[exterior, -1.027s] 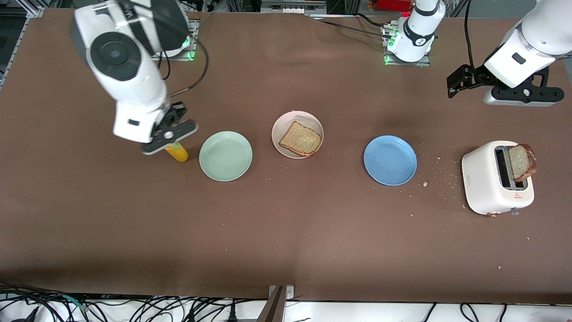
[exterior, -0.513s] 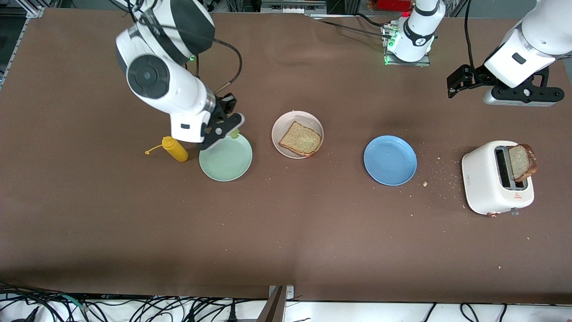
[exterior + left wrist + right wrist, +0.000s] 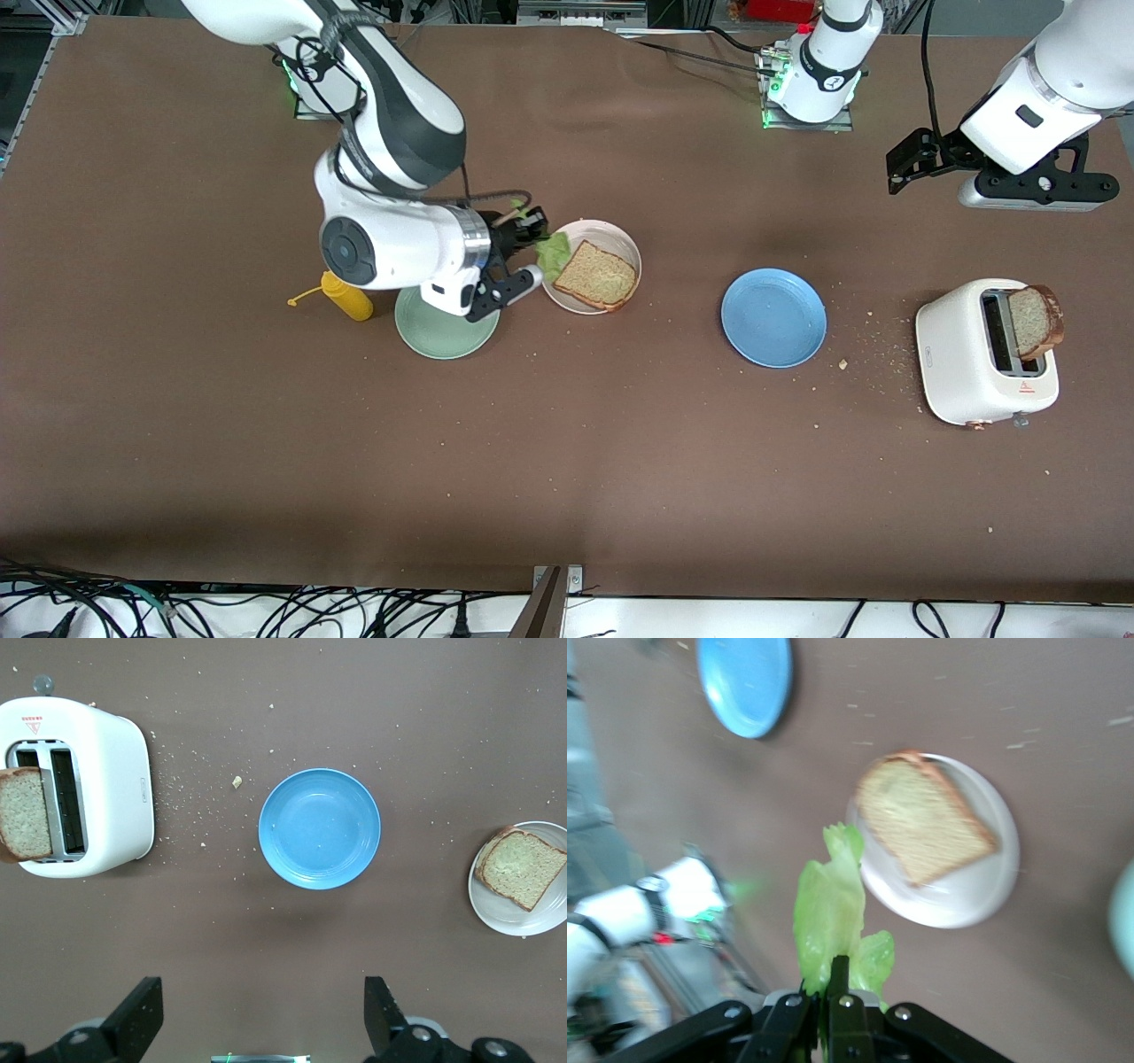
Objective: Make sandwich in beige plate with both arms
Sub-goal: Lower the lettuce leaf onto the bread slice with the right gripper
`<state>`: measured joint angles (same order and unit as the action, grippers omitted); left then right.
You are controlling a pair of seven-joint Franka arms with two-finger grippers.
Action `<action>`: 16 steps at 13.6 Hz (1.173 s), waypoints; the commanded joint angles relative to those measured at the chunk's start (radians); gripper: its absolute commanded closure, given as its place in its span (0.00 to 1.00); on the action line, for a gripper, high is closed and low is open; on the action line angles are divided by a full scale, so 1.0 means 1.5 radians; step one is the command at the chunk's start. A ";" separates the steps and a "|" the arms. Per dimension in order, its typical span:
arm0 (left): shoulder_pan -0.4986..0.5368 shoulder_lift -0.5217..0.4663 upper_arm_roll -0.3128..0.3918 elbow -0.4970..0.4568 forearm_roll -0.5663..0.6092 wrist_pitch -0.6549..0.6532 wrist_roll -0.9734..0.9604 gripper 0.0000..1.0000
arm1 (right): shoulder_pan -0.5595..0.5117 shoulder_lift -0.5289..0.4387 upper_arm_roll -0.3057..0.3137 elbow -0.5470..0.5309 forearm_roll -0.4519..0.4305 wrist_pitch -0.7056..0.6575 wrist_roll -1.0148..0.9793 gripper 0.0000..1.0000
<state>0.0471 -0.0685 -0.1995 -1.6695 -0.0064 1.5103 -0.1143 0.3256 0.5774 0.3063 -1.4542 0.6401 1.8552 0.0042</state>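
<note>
Three plates: one mint at centre-left of the front view, one beige at the middle, one blue at centre-right. Two toast slices: one on the beige plate, one in the toaster. One toaster at the right edge. One lettuce leaf. One yellow bottle. Two arms, each with one gripper.

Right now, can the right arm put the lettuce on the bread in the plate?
Probably yes. The right gripper is shut on the lettuce at the beige plate's rim, toward the right arm's end. The bread lies bare on the plate, nothing covering it. The left gripper waits open near the toaster.
</note>
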 commanded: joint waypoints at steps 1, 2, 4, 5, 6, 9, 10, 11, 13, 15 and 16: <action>0.002 0.003 0.000 0.010 -0.007 -0.011 -0.005 0.00 | 0.004 0.059 -0.001 0.010 0.118 0.040 0.013 1.00; 0.002 0.003 -0.001 0.010 -0.007 -0.011 -0.005 0.00 | 0.008 0.067 -0.001 0.010 0.153 0.057 0.013 1.00; 0.002 0.003 0.000 0.010 -0.007 -0.011 -0.004 0.00 | 0.002 0.094 -0.001 0.007 0.191 0.062 0.011 1.00; 0.002 0.003 0.000 0.010 -0.007 -0.011 -0.005 0.00 | -0.003 0.106 -0.003 0.006 0.218 0.061 0.010 1.00; 0.002 0.003 0.000 0.010 -0.007 -0.011 -0.004 0.00 | -0.004 0.118 -0.004 0.003 0.246 0.062 0.007 1.00; 0.002 0.003 0.000 0.010 -0.007 -0.011 -0.005 0.00 | -0.007 0.152 -0.004 -0.003 0.260 0.065 -0.014 1.00; 0.002 0.003 0.000 0.010 -0.007 -0.011 -0.005 0.00 | -0.007 0.162 -0.004 -0.003 0.260 0.067 -0.019 1.00; 0.002 0.003 0.000 0.010 -0.007 -0.011 -0.004 0.00 | -0.007 0.170 -0.004 -0.003 0.261 0.068 -0.019 1.00; 0.002 0.003 0.000 0.010 -0.007 -0.011 -0.004 0.00 | -0.007 0.186 -0.004 -0.002 0.284 0.073 -0.020 1.00; 0.003 0.003 0.000 0.010 -0.007 -0.011 -0.004 0.00 | 0.001 0.194 -0.004 -0.002 0.308 0.086 -0.020 1.00; 0.003 0.003 0.000 0.010 -0.007 -0.011 -0.004 0.00 | 0.005 0.194 -0.004 -0.003 0.309 0.091 -0.020 1.00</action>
<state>0.0477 -0.0682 -0.1991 -1.6695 -0.0064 1.5101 -0.1143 0.3223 0.8646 0.2940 -1.4594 1.0706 1.9656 -0.0118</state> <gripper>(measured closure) 0.000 0.947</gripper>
